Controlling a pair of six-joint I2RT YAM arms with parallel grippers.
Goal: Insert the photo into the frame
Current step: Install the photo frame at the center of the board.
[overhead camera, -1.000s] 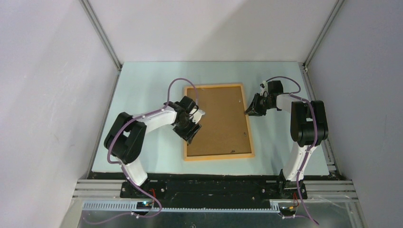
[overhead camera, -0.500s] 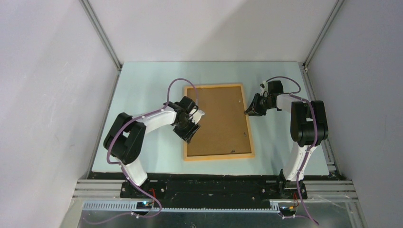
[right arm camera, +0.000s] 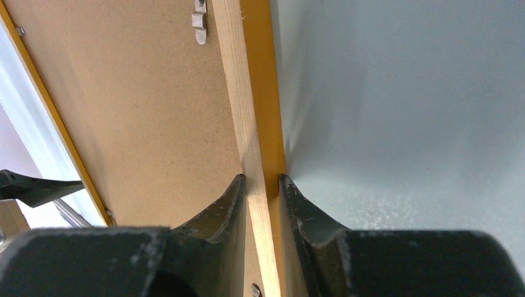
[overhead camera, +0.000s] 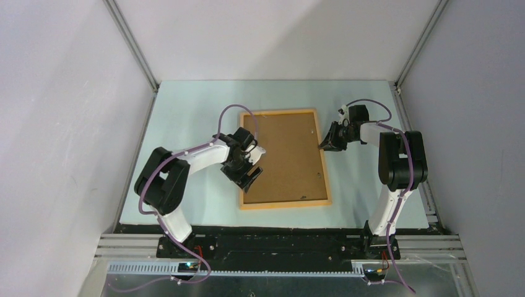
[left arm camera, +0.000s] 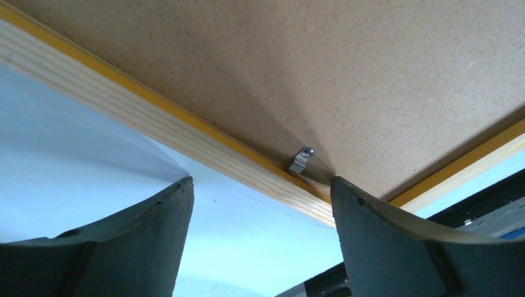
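The light-orange wooden frame (overhead camera: 285, 203) lies face down on the table, with the brown backing board (overhead camera: 288, 158) set inside it. The photo is hidden. My left gripper (overhead camera: 251, 166) hovers open at the frame's left rail (left arm camera: 155, 117), near its lower corner. One finger is over the table and the other is over the board's edge, with a small metal clip (left arm camera: 301, 159) just ahead of them. Nothing sits between those fingers (left arm camera: 167, 216). My right gripper (overhead camera: 323, 147) is shut on the frame's right rail (right arm camera: 238, 80), one finger on each side of the wood.
The pale blue tabletop (overhead camera: 198, 124) is boxed in by white walls with aluminium posts (overhead camera: 133, 46) at the back corners. A black strip (overhead camera: 278, 230) marks the table's near edge. Another metal clip (right arm camera: 199, 21) sits on the board by the right rail.
My left gripper's jaws have spread wider and it has shifted slightly along the frame's left rail. The right arm and the frame have not moved.
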